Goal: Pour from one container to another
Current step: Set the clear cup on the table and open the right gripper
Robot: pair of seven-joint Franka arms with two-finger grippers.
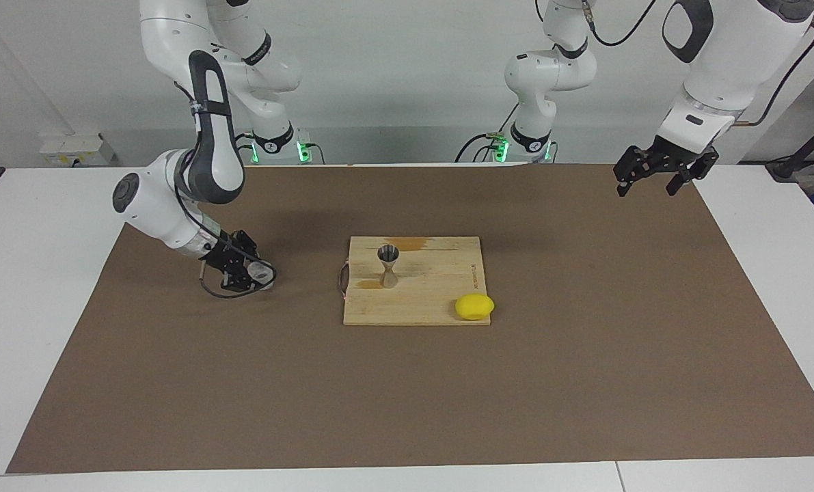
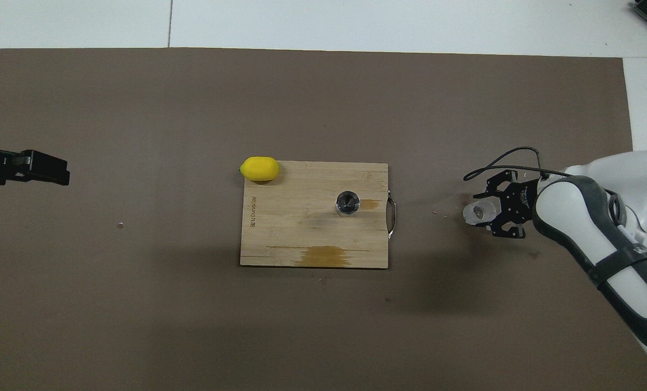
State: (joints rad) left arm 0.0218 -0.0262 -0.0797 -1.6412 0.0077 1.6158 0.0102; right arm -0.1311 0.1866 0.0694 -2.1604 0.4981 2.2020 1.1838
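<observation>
At the facing view's lower left, the right gripper (image 1: 251, 275) opened around the clear ribbed cup (image 2: 476, 213) low on the mat. The steel jigger (image 1: 388, 266) stood mid-frame on the cutting board (image 1: 441, 301); carrying and pouring were done. The left gripper (image 1: 659, 174) waited upper right, jaws apart.

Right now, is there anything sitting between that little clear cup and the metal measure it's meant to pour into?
Nothing visible. The right gripper is at the clear cup on the brown mat; only bare mat and board separate it from the jigger. The lemon lies off that line.
</observation>
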